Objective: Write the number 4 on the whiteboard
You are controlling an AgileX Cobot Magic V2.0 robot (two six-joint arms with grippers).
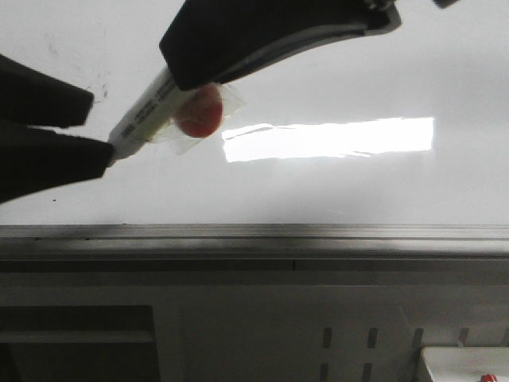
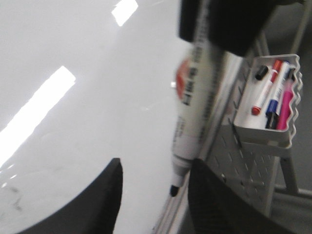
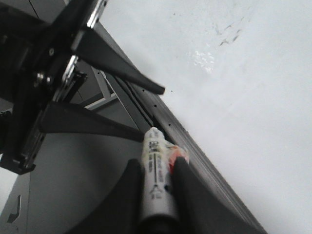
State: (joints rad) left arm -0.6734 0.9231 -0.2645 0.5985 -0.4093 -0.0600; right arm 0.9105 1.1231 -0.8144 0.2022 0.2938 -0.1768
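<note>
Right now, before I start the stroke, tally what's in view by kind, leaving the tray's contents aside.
Hands: 2, the left hand and the right hand
Marker: 1
Whiteboard: 1
Tray: 1
Total: 5

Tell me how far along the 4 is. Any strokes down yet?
No strokes yet: the whiteboard shows only faint old smudges, no 4. Done so far: the marker is picked up, uncapped, its black tip bare. In hand: the right tool is shut on the marker, whose tip points between the fingers of the open left tool. Left: bring the tip to the board and draw the whole 4.
</note>
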